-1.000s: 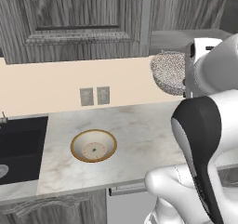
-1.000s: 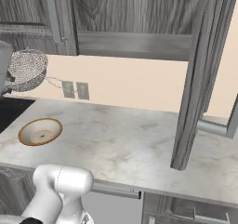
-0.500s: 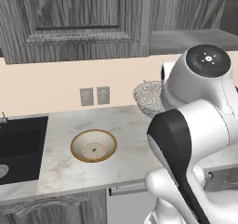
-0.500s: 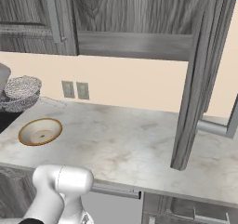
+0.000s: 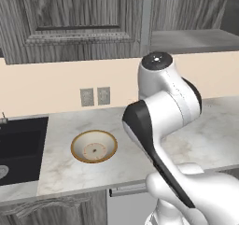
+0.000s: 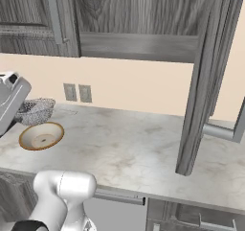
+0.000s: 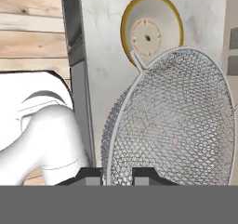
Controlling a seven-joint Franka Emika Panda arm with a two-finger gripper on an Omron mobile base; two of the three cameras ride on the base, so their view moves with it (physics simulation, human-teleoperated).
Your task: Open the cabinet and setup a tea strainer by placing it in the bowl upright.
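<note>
From the left base view I see the bowl (image 5: 94, 146) sitting on the marble counter (image 5: 60, 172), between the black sink (image 5: 21, 147) and my arm (image 5: 161, 121); two outlets (image 5: 94, 96) are on the wall behind it.

From the right base view the cabinet (image 6: 203, 76) door stands swung open over the counter at the right; at the left edge the strainer (image 6: 34, 111) hangs just behind and above the bowl (image 6: 41, 135), apart from it, next to the white hand.

From the hand view the gripper (image 7: 117, 174) has its two tips pressed on the strainer's (image 7: 172, 125) rim, one each side of the wire; the mesh basket fills the lower right; a short hook on its rim points toward the bowl (image 7: 152, 30), which lies beyond it on the counter.
</note>
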